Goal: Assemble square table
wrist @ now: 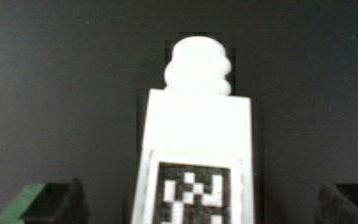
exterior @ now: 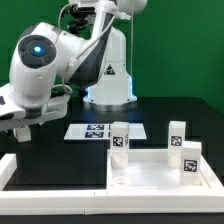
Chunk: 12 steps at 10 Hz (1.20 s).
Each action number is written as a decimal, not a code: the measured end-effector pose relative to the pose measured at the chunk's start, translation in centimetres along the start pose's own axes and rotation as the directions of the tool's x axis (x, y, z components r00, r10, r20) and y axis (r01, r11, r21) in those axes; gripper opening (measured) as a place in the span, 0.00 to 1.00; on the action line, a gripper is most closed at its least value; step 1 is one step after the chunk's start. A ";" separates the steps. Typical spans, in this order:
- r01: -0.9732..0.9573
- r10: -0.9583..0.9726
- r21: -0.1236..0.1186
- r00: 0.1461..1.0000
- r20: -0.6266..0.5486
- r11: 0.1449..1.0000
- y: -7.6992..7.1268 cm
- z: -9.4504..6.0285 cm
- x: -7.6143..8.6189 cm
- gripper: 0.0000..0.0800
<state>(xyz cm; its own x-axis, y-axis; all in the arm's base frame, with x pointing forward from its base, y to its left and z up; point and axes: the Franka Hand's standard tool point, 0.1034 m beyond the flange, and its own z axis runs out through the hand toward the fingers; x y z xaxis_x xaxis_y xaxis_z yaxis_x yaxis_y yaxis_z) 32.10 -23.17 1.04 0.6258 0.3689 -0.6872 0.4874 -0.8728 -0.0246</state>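
While the arm (exterior: 45, 60) leans over the exterior view's left side, a white leg (wrist: 202, 120) fills the wrist view.
The claw (wrist: 202, 205) is open wide, its two dark fingers (wrist: 43, 203) apart on each side of the leg, not touching it. The leg lies on the black bench (exterior: 60, 150) and has a tag and a round knob end. The square top (exterior: 155, 172) sits near the right with legs (exterior: 120, 138) standing on it. The marker board (exterior: 92, 130) lies farther back.

Leg (wrist: 199, 150) bottom cut off, end effector (wrist: 197, 203) fingertips mostly out of frame.
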 end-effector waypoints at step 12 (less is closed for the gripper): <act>-0.075 0.075 -0.008 0.975 0.211 0.997 0.3 -0.4 1.1 0.81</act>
<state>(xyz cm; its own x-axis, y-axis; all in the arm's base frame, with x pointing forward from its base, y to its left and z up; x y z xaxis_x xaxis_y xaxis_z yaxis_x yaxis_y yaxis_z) 33.15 -22.87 0.62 0.5181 0.2268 -0.8247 0.4440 -0.8955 0.0327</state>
